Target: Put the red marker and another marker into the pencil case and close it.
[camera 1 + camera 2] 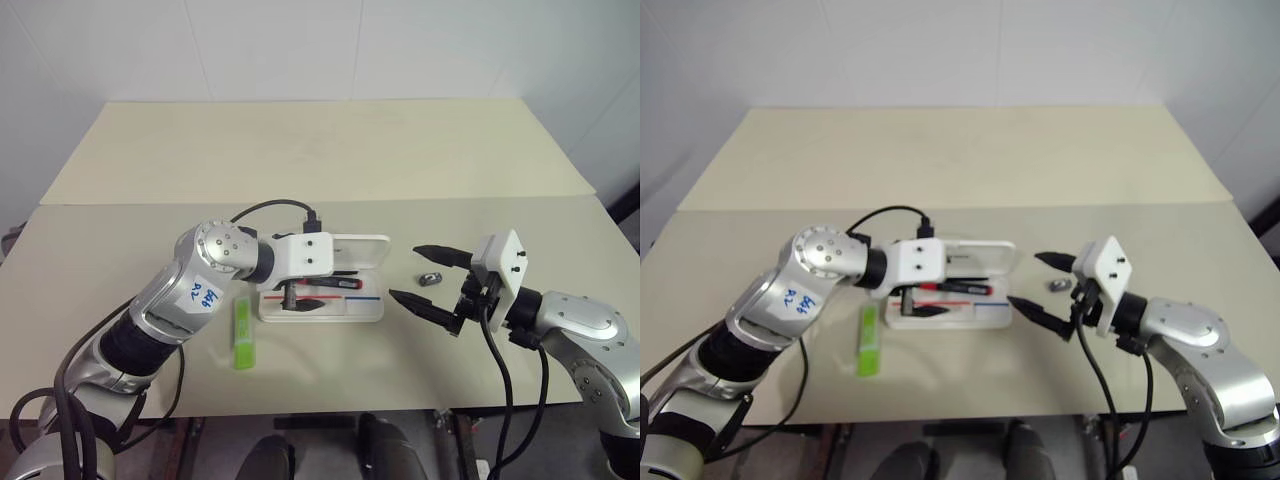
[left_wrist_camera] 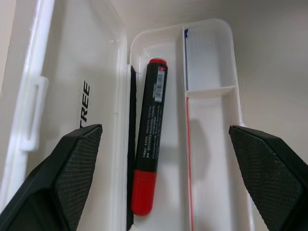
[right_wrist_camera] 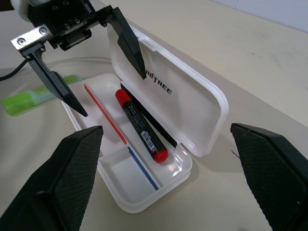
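1. Left wrist view: left claw [image 2: 163, 183] spread wide, empty, hanging over the open pencil case [image 1: 368, 312]; red marker [image 2: 150, 137] lies inside by the hinge.
2. Right claw [image 1: 432, 277] apart, empty, just right of the case.
3. Green highlighter [image 1: 243, 335] on bench [image 1: 120, 250], left of the case, long axis front-to-back; left arm nearer.

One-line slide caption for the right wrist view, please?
Red marker lies in the open pencil case; left gripper hovers open above it.

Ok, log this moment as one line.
red marker: in pencil case | green highlighter: on table | case: open | left gripper: open above case | right gripper: open
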`<state>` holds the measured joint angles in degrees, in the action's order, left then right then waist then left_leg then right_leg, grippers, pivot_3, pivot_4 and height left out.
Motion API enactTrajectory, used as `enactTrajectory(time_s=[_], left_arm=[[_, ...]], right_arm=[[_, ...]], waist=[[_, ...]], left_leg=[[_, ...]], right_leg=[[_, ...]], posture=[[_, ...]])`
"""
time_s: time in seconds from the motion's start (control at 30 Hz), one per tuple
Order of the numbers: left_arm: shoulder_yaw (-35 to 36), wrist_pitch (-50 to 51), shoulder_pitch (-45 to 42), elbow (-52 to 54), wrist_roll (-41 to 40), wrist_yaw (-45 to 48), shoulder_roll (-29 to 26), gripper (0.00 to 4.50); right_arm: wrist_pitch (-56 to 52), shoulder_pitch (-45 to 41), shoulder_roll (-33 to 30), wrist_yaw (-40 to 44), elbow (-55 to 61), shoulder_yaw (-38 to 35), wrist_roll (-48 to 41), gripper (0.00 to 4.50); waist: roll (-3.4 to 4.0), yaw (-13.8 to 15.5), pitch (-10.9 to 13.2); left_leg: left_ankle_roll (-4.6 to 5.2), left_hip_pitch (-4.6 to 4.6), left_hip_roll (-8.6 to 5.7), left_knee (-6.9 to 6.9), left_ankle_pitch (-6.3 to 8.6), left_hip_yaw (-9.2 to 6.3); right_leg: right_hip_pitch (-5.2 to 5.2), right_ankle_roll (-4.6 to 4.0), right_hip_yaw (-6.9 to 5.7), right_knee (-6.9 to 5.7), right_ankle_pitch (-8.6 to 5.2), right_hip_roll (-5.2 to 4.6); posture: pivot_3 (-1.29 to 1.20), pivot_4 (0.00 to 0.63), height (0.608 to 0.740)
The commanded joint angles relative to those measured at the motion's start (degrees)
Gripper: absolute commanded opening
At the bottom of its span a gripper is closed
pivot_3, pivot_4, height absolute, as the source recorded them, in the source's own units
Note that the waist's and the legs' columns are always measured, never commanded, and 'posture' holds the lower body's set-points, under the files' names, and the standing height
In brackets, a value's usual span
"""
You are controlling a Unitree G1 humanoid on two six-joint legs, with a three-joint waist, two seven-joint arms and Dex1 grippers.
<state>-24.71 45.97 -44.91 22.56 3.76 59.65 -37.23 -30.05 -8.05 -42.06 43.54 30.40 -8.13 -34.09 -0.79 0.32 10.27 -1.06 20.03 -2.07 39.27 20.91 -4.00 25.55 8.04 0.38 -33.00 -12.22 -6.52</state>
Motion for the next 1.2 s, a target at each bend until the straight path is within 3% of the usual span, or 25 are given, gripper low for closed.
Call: enactTrajectory(time_s=[0.03,0.37,0.7,0.87,1.2], left_arm=[[4.3,5.0,-2.2,4.5,-5.0,1.2,0.6,4.48],[13.2,19.0,-3.8,12.4,-19.0,1.1,-2.0,4.48],[24.3,28.4,-8.2,13.8,-31.3,-3.7,-1.8,4.48],[28.2,26.0,-7.2,12.3,-33.9,-5.5,-4.2,4.48],[36.6,11.0,3.5,5.5,-31.7,-7.7,-11.8,4.48]], right_arm=[[0.5,-0.4,-0.7,0.4,1.7,-2.1,-0.8,4.5],[0.5,-1.2,-1.2,1.2,0.6,-2.2,-0.6,4.5],[0.9,-3.9,-1.3,3.2,-2.0,-1.6,0.3,4.5],[1.1,-4.4,-1.4,4.0,-2.7,-1.6,0.7,4.5],[2.8,-4.5,-4.2,8.3,-4.3,-1.4,2.3,4.5]], waist=[[0.0,0.0,0.0],[0.0,-0.2,0.0],[0.0,-0.3,0.0],[0.0,-0.3,0.0],[-0.01,-0.4,0.0]], left_leg=[[0.0,0.0,0.0,0.0,0.0,0.0],[0.0,-0.04,0.0,0.0,0.0,0.0],[-0.01,-0.09,0.0,0.0,-0.02,-0.01],[-0.05,-0.11,0.0,0.0,-0.03,-0.01],[-0.06,-0.24,0.01,-0.05,-0.04,0.08]], right_leg=[[0.0,0.0,0.0,0.0,0.0,0.0],[-0.01,0.0,0.03,-0.03,0.0,0.0],[-0.06,0.0,0.04,-0.02,0.0,0.0],[-0.06,0.0,0.05,-0.03,0.0,0.0],[-0.1,-0.01,0.1,-0.05,0.0,0.0]], posture=[[0.0,0.15,0.74],[0.0,0.15,0.74],[0.0,0.15,0.74],[0.0,0.15,0.74],[0.0,0.15,0.74]])
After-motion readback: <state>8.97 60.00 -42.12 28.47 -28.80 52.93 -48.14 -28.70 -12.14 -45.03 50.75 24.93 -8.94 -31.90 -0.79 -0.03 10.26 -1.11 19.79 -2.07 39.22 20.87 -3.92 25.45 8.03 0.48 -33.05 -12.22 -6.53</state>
